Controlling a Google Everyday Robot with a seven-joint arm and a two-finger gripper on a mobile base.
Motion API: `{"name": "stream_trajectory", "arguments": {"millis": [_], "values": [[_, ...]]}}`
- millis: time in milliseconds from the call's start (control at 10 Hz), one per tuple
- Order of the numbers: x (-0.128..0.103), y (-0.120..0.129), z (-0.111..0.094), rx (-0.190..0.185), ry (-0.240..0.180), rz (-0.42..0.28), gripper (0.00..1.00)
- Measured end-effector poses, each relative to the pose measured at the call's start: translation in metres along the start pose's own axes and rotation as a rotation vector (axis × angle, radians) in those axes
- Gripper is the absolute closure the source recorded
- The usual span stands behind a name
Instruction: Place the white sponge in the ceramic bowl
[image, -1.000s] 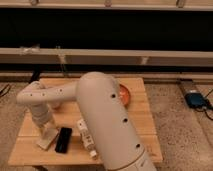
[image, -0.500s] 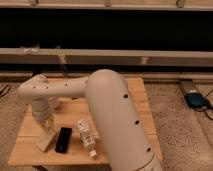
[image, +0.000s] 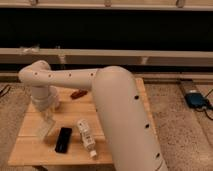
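The white sponge (image: 43, 132) is a pale block held above the left part of the wooden table (image: 30, 152). My gripper (image: 47, 120) hangs down from the white wrist, closed on the sponge. The ceramic bowl (image: 77, 93) is wholly hidden behind my arm.
A black phone-like slab (image: 63, 139) lies just right of the sponge. A white labelled tube (image: 86, 137) lies right of the slab. My large white arm covers the table's right half. A blue object (image: 197, 100) sits on the floor at the right.
My arm has risen and now covers the whole bowl. The gripper has stayed at the left, closed on the sponge and lifted it.
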Motion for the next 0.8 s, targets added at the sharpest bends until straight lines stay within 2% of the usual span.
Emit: {"name": "stream_trajectory", "arguments": {"millis": [300, 700, 800], "values": [[0.004, 0.061, -0.021, 0.007, 0.013, 0.078, 1.00], [-0.016, 0.166, -0.047, 0.009, 0.021, 0.232, 1.00], [-0.020, 0.180, -0.051, 0.009, 0.023, 0.258, 1.00]]}}
